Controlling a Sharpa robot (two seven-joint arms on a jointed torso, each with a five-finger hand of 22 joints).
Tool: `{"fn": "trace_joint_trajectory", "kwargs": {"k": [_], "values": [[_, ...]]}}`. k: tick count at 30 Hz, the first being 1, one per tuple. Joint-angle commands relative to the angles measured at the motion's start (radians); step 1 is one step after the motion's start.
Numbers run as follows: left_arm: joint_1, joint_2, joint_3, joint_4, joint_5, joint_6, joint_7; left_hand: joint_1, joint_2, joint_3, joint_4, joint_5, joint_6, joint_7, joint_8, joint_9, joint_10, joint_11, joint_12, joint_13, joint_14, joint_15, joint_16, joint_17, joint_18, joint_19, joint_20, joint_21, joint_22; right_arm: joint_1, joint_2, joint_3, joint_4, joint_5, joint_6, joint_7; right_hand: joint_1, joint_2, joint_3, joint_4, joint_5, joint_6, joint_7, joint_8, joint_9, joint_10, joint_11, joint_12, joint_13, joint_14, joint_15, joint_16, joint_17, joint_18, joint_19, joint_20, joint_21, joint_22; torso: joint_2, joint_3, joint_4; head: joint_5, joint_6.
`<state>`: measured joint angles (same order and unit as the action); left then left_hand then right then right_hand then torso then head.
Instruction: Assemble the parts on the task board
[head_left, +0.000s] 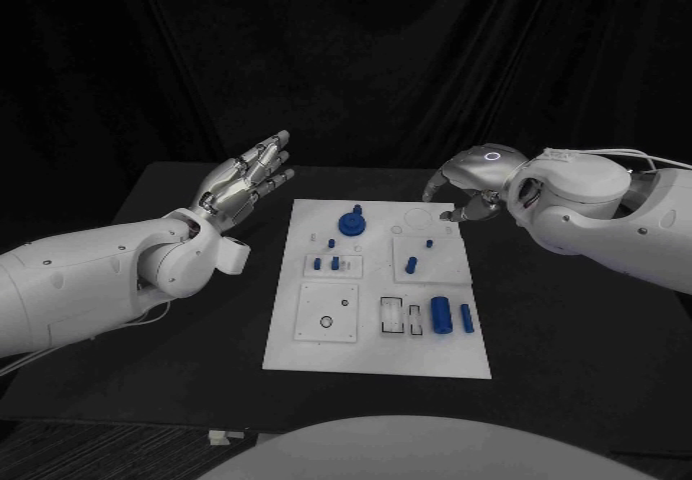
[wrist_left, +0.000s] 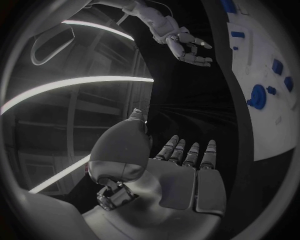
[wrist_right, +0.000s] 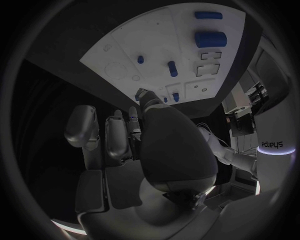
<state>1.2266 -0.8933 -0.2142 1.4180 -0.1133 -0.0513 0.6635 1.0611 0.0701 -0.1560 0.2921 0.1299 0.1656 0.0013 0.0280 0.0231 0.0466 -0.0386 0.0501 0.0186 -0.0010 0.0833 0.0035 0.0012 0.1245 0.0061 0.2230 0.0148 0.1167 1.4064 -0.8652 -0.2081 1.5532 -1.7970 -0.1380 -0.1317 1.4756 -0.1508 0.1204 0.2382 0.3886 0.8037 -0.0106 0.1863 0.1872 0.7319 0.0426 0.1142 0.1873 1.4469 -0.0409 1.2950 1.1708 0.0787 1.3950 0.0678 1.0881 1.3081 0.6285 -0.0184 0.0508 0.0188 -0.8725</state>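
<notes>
Standing by the worktop (head_left: 173, 380), I'd say the job is partly done at best. The board (head_left: 378, 352) lies between the two arms, with several blue parts on it: a round knob (head_left: 352, 220) near the far edge, close to the left robot hand's side, small pegs (head_left: 411, 265) in the middle blocks, and a thick cylinder (head_left: 440, 311) with a slimmer pin (head_left: 466, 317) beside it at the near end, on the right robot hand's side. Some pegs look seated upright; the cylinder and pin seem to lie loose, and the open slots just beside them look unfilled, so I judge fitting work remains.

The left robot hand (head_left: 245, 180) hangs off the board's far left corner, fingers straight and spread, palm bare, touching nothing. The right robot hand (head_left: 464, 188) hovers over the far right corner, fingers curled downward with the tips well above the board's surface. I see no part in it, and no fingertip touches the board.
</notes>
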Motion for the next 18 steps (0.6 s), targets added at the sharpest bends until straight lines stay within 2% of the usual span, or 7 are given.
{"fn": "trace_joint_trajectory", "kwargs": {"k": [1,4,8,10,12,13,18], "values": [[-0.012,-0.008,0.001,0.013,0.156,0.099,0.209,-0.012,0.014,-0.021,0.001,-0.041,-0.020,-0.022,-0.007,-0.002,-0.017,-0.023,-0.005,-0.002,0.001,-0.022,-0.004,-0.001,0.026,-0.004,-0.018,-0.006,-0.032,-0.014,0.003,0.001,-0.011,-0.061,0.018,0.008,0.015,0.003,0.015,-0.010,0.075,0.010,0.003,-0.009,-0.002,0.007,0.008,0.020,-0.010,0.010,-0.006,0.017,0.020,0.014,0.005,-0.006,0.004,0.132,0.002,-0.0035,0.0028,-0.004,0.000],[-0.019,-0.017,0.001,0.018,0.149,0.095,0.210,-0.019,0.029,-0.034,0.001,-0.046,-0.039,-0.060,-0.010,-0.004,-0.027,-0.046,-0.003,-0.004,0.001,-0.025,-0.004,-0.001,0.038,-0.005,-0.024,-0.008,-0.051,-0.025,0.008,0.001,-0.022,-0.063,0.004,0.020,0.007,0.006,0.014,-0.013,0.038,0.013,0.006,-0.015,-0.003,0.028,0.012,0.040,-0.015,0.021,-0.005,0.033,0.038,0.010,0.017,-0.005,0.023,0.140,0.002,-0.0057,0.0040,-0.006,0.000],[-0.022,-0.026,0.001,0.028,0.120,0.071,0.214,-0.024,0.053,-0.049,0.000,-0.031,-0.049,-0.070,-0.010,-0.005,-0.034,-0.063,-0.004,-0.006,0.001,-0.045,-0.004,-0.001,0.049,-0.005,-0.050,-0.009,-0.064,-0.036,0.014,0.001,-0.037,-0.064,0.003,0.029,-0.027,0.011,-0.001,0.002,-0.060,0.035,0.018,-0.015,-0.001,0.053,0.013,0.066,-0.029,0.028,-0.003,0.043,0.047,0.008,0.027,-0.003,0.034,0.146,0.002,-0.0087,0.0019,-0.011,0.000],[-0.024,-0.029,0.001,0.036,0.111,0.057,0.217,0.001,0.057,-0.061,-0.001,-0.022,-0.039,-0.105,-0.009,-0.004,-0.040,-0.105,-0.009,-0.008,0.001,-0.099,-0.004,-0.001,0.055,-0.006,-0.101,-0.010,-0.074,-0.042,0.018,0.001,-0.045,-0.064,0.004,0.033,-0.044,0.011,-0.008,0.017,-0.061,0.049,0.021,-0.013,0.000,0.066,0.014,0.077,-0.035,0.031,-0.002,0.048,0.053,0.007,0.031,-0.002,0.042,0.149,0.003,-0.0085,0.0023,-0.012,0.000],[-0.024,-0.031,0.001,0.041,0.105,0.047,0.219,0.009,0.061,-0.070,0.000,-0.016,-0.039,-0.115,-0.009,-0.004,-0.043,-0.119,-0.015,-0.009,0.001,-0.142,-0.004,-0.001,0.055,-0.006,-0.138,-0.011,-0.081,-0.048,0.021,0.001,-0.052,-0.065,0.006,0.037,-0.042,0.013,-0.005,0.018,-0.030,0.064,0.024,-0.012,0.001,0.077,0.014,0.084,-0.040,0.033,-0.002,0.053,0.058,0.006,0.035,-0.003,0.049,0.151,0.003,-0.0083,0.0026,-0.012,0.000],[-0.025,-0.031,0.001,0.043,0.103,0.045,0.219,0.012,0.061,-0.073,0.000,-0.012,-0.038,-0.120,-0.009,-0.004,-0.044,-0.126,-0.018,-0.010,0.001,-0.152,-0.004,-0.001,0.055,-0.006,-0.147,-0.011,-0.084,-0.051,0.022,0.001,-0.055,-0.065,0.007,0.039,-0.042,0.013,-0.005,0.018,-0.030,0.064,0.024,-0.012,0.001,0.077,0.014,0.084,-0.040,0.033,-0.002,0.053,0.058,0.006,0.035,-0.003,0.049,0.151,0.003,-0.0084,0.0026,-0.013,0.000],[-0.027,-0.030,0.001,0.048,0.098,0.045,0.216,0.028,0.065,-0.079,-0.001,0.003,-0.058,-0.140,-0.012,-0.006,-0.045,-0.139,-0.019,-0.011,0.001,-0.137,-0.004,-0.001,0.054,-0.006,-0.147,-0.011,-0.085,-0.070,0.032,0.001,-0.072,-0.065,0.004,0.046,-0.034,0.016,0.002,0.010,-0.020,0.074,0.035,-0.016,0.000,0.099,0.013,0.097,-0.046,0.035,-0.003,0.056,0.060,0.004,0.038,-0.002,0.056,0.153,0.002,-0.0065,0.0006,-0.014,0.000]]}}
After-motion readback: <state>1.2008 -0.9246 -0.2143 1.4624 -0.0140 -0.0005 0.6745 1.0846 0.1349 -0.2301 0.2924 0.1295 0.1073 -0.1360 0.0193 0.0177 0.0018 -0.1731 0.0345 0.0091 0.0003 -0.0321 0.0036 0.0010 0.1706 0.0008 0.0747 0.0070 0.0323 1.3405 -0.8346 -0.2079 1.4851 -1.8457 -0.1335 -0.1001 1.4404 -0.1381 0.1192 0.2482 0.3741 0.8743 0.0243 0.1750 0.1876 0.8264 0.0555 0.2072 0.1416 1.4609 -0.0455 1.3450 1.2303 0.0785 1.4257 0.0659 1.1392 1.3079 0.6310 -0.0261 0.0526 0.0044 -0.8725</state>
